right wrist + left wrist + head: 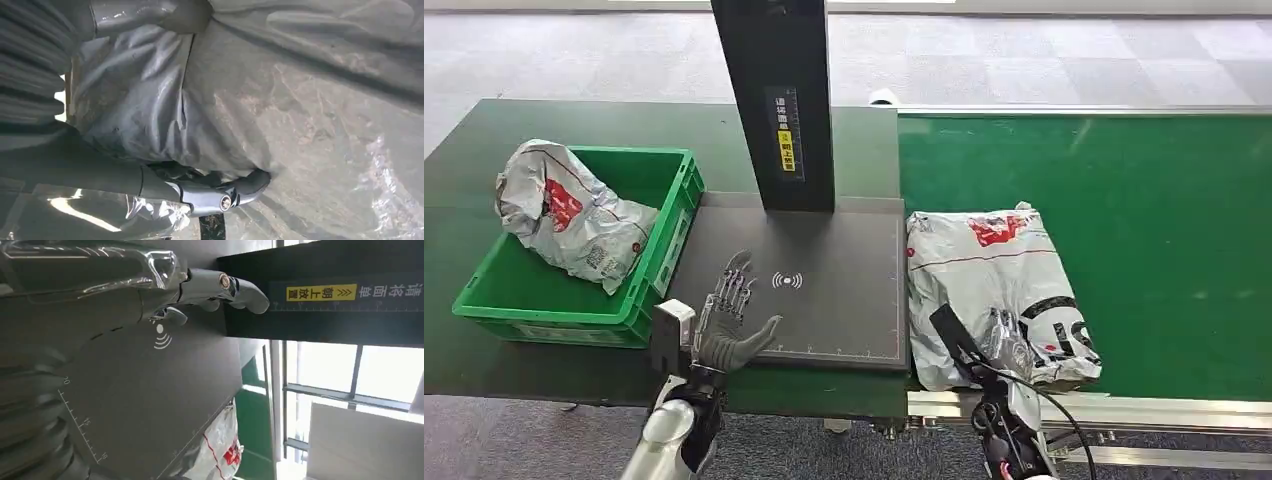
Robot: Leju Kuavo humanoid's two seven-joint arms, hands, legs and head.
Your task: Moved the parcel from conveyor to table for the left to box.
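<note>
A white-grey plastic parcel (989,270) with red and black print lies on the green conveyor belt (1124,230), at its left edge beside the dark scanning pad (824,290). My right hand (1007,345) grips the parcel's near end. In the right wrist view its thumb (220,195) and an upper finger dig into the crumpled film (300,125). My left hand (729,318) hovers over the pad's front left corner, fingers spread and holding nothing. The left wrist view shows those fingers (225,287) stretched above the pad (150,390), with the parcel (220,450) beyond the pad's edge.
A green bin (664,260) stands left of the pad with another crumpled parcel (564,215) leaning in it. A black post (774,100) rises from the pad's back edge. The table's front edge runs just below both hands.
</note>
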